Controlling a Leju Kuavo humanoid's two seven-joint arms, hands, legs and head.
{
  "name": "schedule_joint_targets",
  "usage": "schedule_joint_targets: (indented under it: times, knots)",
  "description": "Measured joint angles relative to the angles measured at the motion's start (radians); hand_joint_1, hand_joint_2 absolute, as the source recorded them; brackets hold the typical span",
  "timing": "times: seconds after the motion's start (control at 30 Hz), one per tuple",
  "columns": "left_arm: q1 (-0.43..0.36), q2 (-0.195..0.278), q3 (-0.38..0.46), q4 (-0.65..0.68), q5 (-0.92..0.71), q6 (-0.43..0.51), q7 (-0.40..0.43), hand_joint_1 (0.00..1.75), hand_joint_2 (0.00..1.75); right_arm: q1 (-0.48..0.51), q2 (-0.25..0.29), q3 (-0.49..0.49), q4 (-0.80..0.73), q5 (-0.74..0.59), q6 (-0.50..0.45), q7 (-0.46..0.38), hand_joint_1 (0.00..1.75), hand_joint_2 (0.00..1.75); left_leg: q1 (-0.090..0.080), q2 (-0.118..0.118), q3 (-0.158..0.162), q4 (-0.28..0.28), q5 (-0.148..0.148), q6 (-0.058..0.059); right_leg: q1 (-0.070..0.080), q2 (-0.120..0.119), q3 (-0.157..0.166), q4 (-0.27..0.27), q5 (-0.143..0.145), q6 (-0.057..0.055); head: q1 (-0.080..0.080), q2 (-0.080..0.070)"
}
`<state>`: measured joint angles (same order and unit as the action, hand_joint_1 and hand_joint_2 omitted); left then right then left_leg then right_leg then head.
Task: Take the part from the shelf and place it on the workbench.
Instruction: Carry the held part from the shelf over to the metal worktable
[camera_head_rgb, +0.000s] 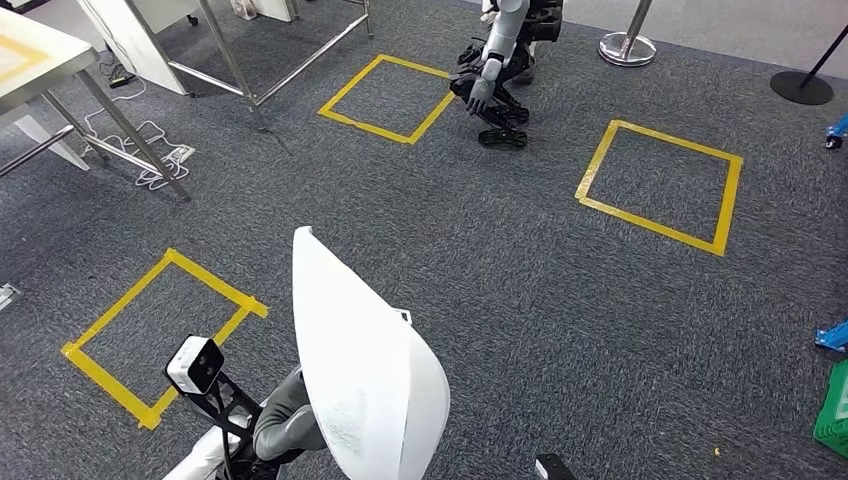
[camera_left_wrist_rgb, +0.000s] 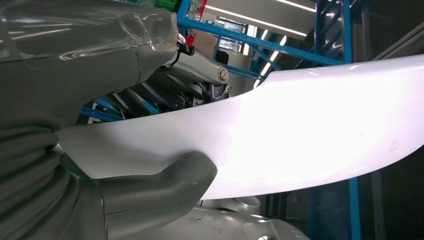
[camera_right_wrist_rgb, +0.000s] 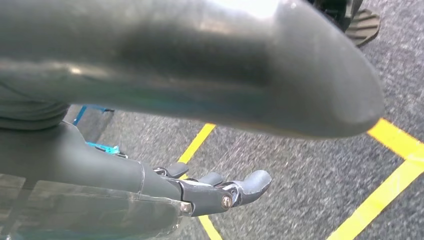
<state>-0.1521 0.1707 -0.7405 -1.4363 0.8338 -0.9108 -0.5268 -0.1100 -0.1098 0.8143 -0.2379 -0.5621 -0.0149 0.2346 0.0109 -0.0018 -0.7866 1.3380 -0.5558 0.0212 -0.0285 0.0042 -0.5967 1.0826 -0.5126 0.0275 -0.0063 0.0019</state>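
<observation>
Carriage of the white curved part (camera_head_rgb: 365, 370) is under way, judging by the head view: the part stands on edge at 6 o'clock in the frame, rising toward 11 o'clock, held close to the body by the left hand (camera_head_rgb: 290, 420), which grasps its lower edge. This upright carry keeps the long panel clear of the floor. Yellow tape squares (camera_head_rgb: 160, 335) mark the grey carpet at 8, 12 and 2 o'clock; another humanoid robot (camera_head_rgb: 497, 70) stands at 12 o'clock. A table corner (camera_head_rgb: 30, 55) sits at 10 o'clock, possibly the workbench.

Left wrist view: the thick grey thumb (camera_left_wrist_rgb: 165, 187) presses on the part's glossy face, with blue shelf framing (camera_left_wrist_rgb: 320, 55) behind.

Right wrist view: the right hand (camera_right_wrist_rgb: 220, 192) hangs over the carpet with fingers loosely extended, released and holding nothing.

Placement is not yet done.
</observation>
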Motion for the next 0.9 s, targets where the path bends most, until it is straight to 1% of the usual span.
schedule_joint_targets:
  times: [0.03, 0.07, 0.1, 0.13, 0.17, 0.2, 0.23, 0.27, 0.3, 0.33, 0.37, 0.4, 0.43, 0.47, 0.5, 0.53, 0.57, 0.6, 0.63, 0.67, 0.7, 0.73, 0.77, 0.8, 0.83, 0.87, 0.9]
  knots:
    - [0.001, 0.000, 0.000, 0.000, -0.001, 0.000, 0.000, 1.75, 1.75, 0.000, 0.000, 0.000, 0.000, 0.000, 0.000, 0.000, 0.00, 0.00, -0.005, 0.000, 0.000, -0.013, 0.023, 0.011, 0.005, -0.003, 0.004, 0.000, -0.003, -0.003, 0.000, 0.000]
    - [0.001, 0.000, 0.000, -0.001, -0.001, 0.000, 0.000, 1.75, 1.75, -0.001, 0.000, 0.000, 0.001, -0.001, -0.001, 0.000, 0.00, 0.00, -0.013, 0.000, 0.019, -0.062, 0.061, 0.026, 0.010, -0.005, 0.011, -0.001, -0.008, -0.006, 0.000, 0.000]
    - [0.000, 0.001, 0.001, -0.001, -0.001, 0.000, 0.000, 1.75, 1.75, -0.001, 0.001, 0.000, 0.001, -0.001, -0.001, 0.000, 0.00, 0.00, -0.026, 0.000, 0.050, -0.128, 0.101, 0.045, 0.011, -0.006, 0.017, -0.004, -0.012, -0.009, 0.000, 0.000]
    - [-0.002, 0.001, 0.002, -0.002, -0.001, 0.000, 0.000, 1.75, 1.75, -0.003, 0.004, 0.000, 0.001, -0.001, -0.002, 0.000, 0.00, 0.00, -0.038, 0.004, 0.080, -0.185, 0.129, 0.063, 0.013, -0.007, 0.026, -0.009, -0.016, -0.010, 0.002, 0.000]
    - [-0.004, 0.001, 0.002, -0.003, -0.001, 0.000, 0.000, 1.75, 1.75, -0.004, 0.008, -0.001, 0.001, -0.001, -0.002, -0.001, 0.00, 0.00, -0.048, 0.007, 0.101, -0.225, 0.145, 0.075, 0.009, -0.008, 0.033, -0.015, -0.017, -0.009, 0.004, 0.000]
    - [-0.006, 0.002, 0.003, -0.004, -0.001, 0.001, 0.000, 1.75, 1.75, -0.005, 0.012, -0.001, 0.001, -0.001, -0.003, -0.001, 0.00, 0.00, -0.056, 0.009, 0.113, -0.245, 0.148, 0.082, 0.003, -0.010, 0.036, -0.022, -0.017, -0.006, 0.004, 0.000]
    - [-0.008, 0.002, 0.003, -0.006, -0.001, 0.001, -0.001, 1.75, 1.75, -0.006, 0.017, -0.001, 0.001, -0.001, -0.003, -0.001, 0.00, 0.00, -0.062, 0.010, 0.118, -0.254, 0.148, 0.080, -0.003, -0.013, 0.042, -0.030, -0.015, -0.002, 0.005, 0.000]
    - [-0.008, 0.002, 0.004, -0.008, -0.001, 0.001, -0.001, 1.75, 1.75, -0.006, 0.020, -0.001, 0.001, -0.001, -0.003, -0.001, 0.00, 0.00, -0.068, 0.007, 0.133, -0.279, 0.154, 0.084, -0.007, -0.015, 0.048, -0.042, -0.012, 0.002, 0.002, 0.000]
    - [-0.009, 0.002, 0.005, -0.011, -0.001, 0.001, -0.001, 1.75, 1.75, -0.005, 0.023, -0.001, 0.001, -0.001, -0.003, -0.001, 0.00, 0.00, -0.069, 0.006, 0.158, -0.317, 0.159, 0.086, -0.007, -0.018, 0.054, -0.049, -0.011, 0.003, 0.001, 0.000]
    - [-0.010, 0.001, 0.006, -0.013, -0.001, 0.001, -0.001, 1.75, 1.75, -0.006, 0.023, -0.001, 0.001, -0.001, -0.004, -0.001, 0.00, 0.00, -0.068, 0.004, 0.185, -0.358, 0.165, 0.093, -0.004, -0.018, 0.054, -0.045, -0.014, 0.002, 0.001, 0.000]
    - [-0.013, -0.001, 0.006, -0.015, -0.001, 0.001, -0.001, 1.75, 1.75, -0.006, 0.022, -0.001, 0.001, -0.001, -0.006, -0.001, 0.00, 0.00, -0.062, 0.003, 0.212, -0.395, 0.169, 0.101, 0.000, -0.015, 0.043, -0.021, -0.022, 0.000, 0.001, 0.000]
    - [-0.016, -0.005, 0.006, -0.015, -0.001, 0.001, -0.001, 1.75, 1.75, -0.006, 0.019, -0.001, 0.001, -0.001, -0.008, -0.001, 0.00, 0.00, -0.055, 0.001, 0.229, -0.417, 0.169, 0.102, 0.000, -0.010, 0.015, 0.026, -0.036, -0.003, 0.003, 0.000]
    - [-0.018, -0.008, 0.006, -0.015, -0.001, 0.002, -0.001, 1.75, 1.75, -0.007, 0.015, -0.001, 0.002, -0.001, -0.009, -0.002, 0.00, 0.00, -0.049, -0.002, 0.236, -0.422, 0.167, 0.104, -0.001, -0.006, -0.023, 0.085, -0.053, -0.002, 0.003, 0.000]
    - [-0.018, -0.011, 0.005, -0.015, -0.002, 0.003, -0.001, 1.75, 1.75, -0.007, 0.011, -0.001, 0.002, -0.002, -0.011, -0.001, 0.00, 0.00, -0.044, -0.005, 0.240, -0.421, 0.162, 0.100, -0.004, -0.004, -0.062, 0.141, -0.064, 0.004, 0.004, 0.000]
    - [-0.017, -0.013, 0.003, -0.015, -0.003, 0.003, -0.001, 1.75, 1.75, -0.005, 0.006, -0.001, 0.003, -0.002, -0.011, -0.001, 0.00, 0.00, -0.039, -0.008, 0.242, -0.417, 0.155, 0.092, -0.008, -0.004, -0.092, 0.173, -0.062, 0.015, 0.004, 0.000]
    - [-0.017, -0.015, 0.001, -0.014, -0.004, 0.004, 0.000, 1.75, 1.75, -0.004, 0.002, -0.001, 0.004, -0.002, -0.011, 0.000, 0.00, 0.00, -0.033, -0.013, 0.244, -0.410, 0.146, 0.082, -0.014, -0.004, -0.104, 0.171, -0.046, 0.030, 0.003, 0.000]
    - [-0.017, -0.016, 0.000, -0.014, -0.005, 0.003, 0.000, 1.75, 1.75, -0.003, 0.000, -0.001, 0.005, -0.001, -0.011, 0.001, 0.00, 0.00, -0.024, -0.020, 0.245, -0.395, 0.133, 0.069, -0.021, -0.004, -0.095, 0.128, -0.014, 0.050, 0.003, 0.000]
    - [-0.018, -0.017, -0.001, -0.012, -0.005, 0.003, 0.000, 1.75, 1.75, -0.003, -0.003, -0.001, 0.006, 0.001, -0.009, 0.002, 0.00, 0.00, -0.015, -0.025, 0.242, -0.372, 0.117, 0.053, -0.030, -0.001, -0.076, 0.070, 0.020, 0.071, 0.004, 0.000]
    - [-0.020, -0.017, -0.002, -0.011, -0.005, 0.002, -0.001, 1.75, 1.75, -0.002, -0.001, -0.001, 0.006, 0.003, -0.005, 0.004, 0.00, 0.00, -0.010, -0.030, 0.231, -0.345, 0.097, 0.036, -0.036, 0.009, -0.057, 0.027, 0.044, 0.084, 0.006, 0.000]
    - [-0.021, -0.018, -0.002, -0.009, -0.004, 0.001, -0.001, 1.75, 1.75, -0.002, -0.002, -0.001, 0.007, 0.004, -0.002, 0.006, 0.00, 0.00, -0.006, -0.035, 0.219, -0.316, 0.078, 0.022, -0.039, 0.018, -0.045, 0.002, 0.054, 0.084, 0.006, 0.000]
    - [-0.022, -0.018, -0.003, -0.008, -0.004, -0.001, -0.002, 1.75, 1.75, -0.002, -0.001, -0.001, 0.007, 0.005, 0.002, 0.008, 0.00, 0.00, -0.004, -0.038, 0.208, -0.294, 0.063, 0.013, -0.038, 0.025, -0.044, 0.002, 0.050, 0.073, 0.004, 0.000]
    - [-0.022, -0.018, -0.004, -0.008, -0.003, -0.003, -0.004, 1.75, 1.75, -0.001, 0.000, -0.001, 0.008, 0.006, 0.006, 0.011, 0.00, 0.00, -0.003, -0.043, 0.198, -0.281, 0.054, 0.008, -0.034, 0.028, -0.046, 0.013, 0.042, 0.056, 0.003, 0.000]
    - [-0.021, -0.018, -0.004, -0.007, -0.003, -0.004, -0.005, 1.75, 1.75, -0.002, -0.002, -0.001, 0.008, 0.007, 0.007, 0.014, 0.00, 0.00, 0.001, -0.047, 0.196, -0.276, 0.050, 0.006, -0.032, 0.023, -0.047, 0.016, 0.036, 0.040, 0.000, 0.000]
    - [-0.021, -0.017, -0.005, -0.007, -0.002, -0.005, -0.007, 1.75, 1.75, -0.002, -0.001, -0.001, 0.008, 0.008, 0.009, 0.016, 0.00, 0.00, 0.004, -0.046, 0.195, -0.272, 0.047, 0.004, -0.030, 0.017, -0.046, 0.016, 0.033, 0.031, -0.002, 0.000]
    - [-0.021, -0.017, -0.005, -0.007, -0.003, -0.006, -0.008, 1.75, 1.75, -0.004, -0.001, -0.001, 0.008, 0.010, 0.009, 0.017, 0.00, 0.00, 0.007, -0.040, 0.190, -0.260, 0.040, 0.001, -0.029, 0.011, -0.043, 0.015, 0.032, 0.026, -0.002, 0.000]
    - [-0.021, -0.016, -0.006, -0.007, -0.003, -0.006, -0.009, 1.75, 1.75, -0.005, -0.002, -0.001, 0.009, 0.012, 0.009, 0.018, 0.00, 0.00, 0.009, -0.029, 0.177, -0.231, 0.026, -0.002, -0.028, 0.005, -0.039, 0.013, 0.030, 0.022, -0.002, 0.000]
    - [-0.021, -0.016, -0.006, -0.007, -0.003, -0.006, -0.010, 1.75, 1.75, -0.006, -0.003, -0.001, 0.009, 0.013, 0.009, 0.019, 0.00, 0.00, 0.009, -0.016, 0.153, -0.184, 0.004, -0.006, -0.025, -0.001, -0.036, 0.012, 0.028, 0.020, -0.003, 0.000]
